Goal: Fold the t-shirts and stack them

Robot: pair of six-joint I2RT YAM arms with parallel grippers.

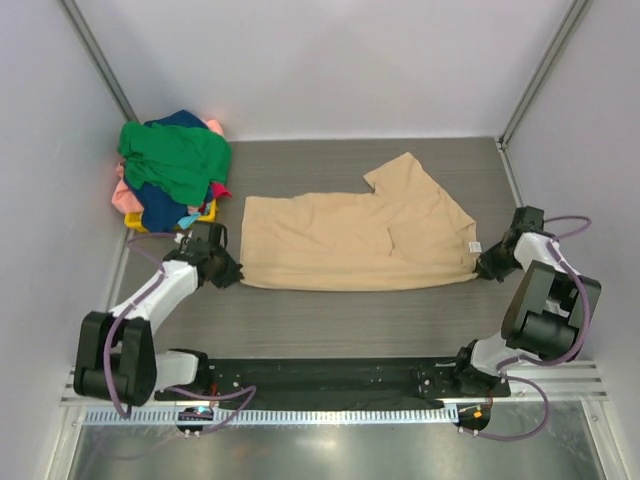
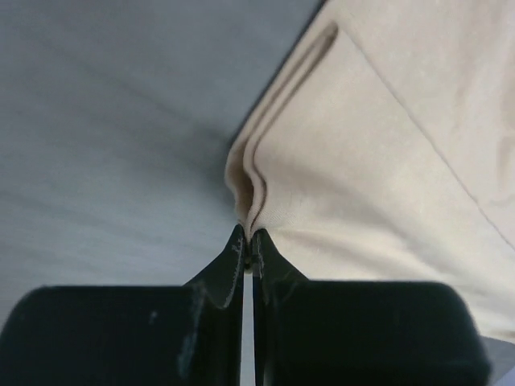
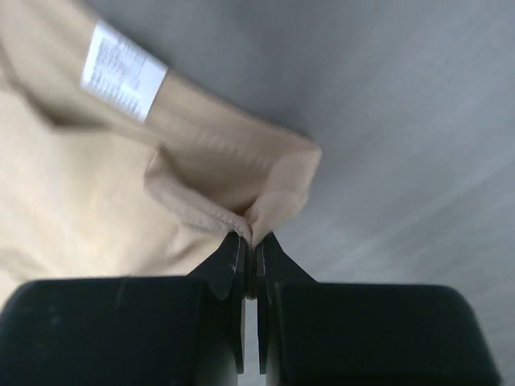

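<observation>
The tan t-shirt (image 1: 350, 235) lies spread in the middle of the worktop (image 1: 330, 320). The left end effector (image 2: 248, 241) is closed tight on its corner at 8 o'clock. The right end effector (image 3: 249, 245) pinches the corner at 4 o'clock, near the white label (image 3: 123, 71). The other t-shirts (image 1: 175, 165) sit in a heap at 10 o'clock. I judge that the spreading is ending: both corners should be let go now, so the cloth stays spread flat on the table.

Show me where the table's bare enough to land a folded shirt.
Bare table along the near edge, between tan shirt and the arm bases; also behind the shirt, beside the shirt pile. Crowded: back-left corner, the pile.
</observation>
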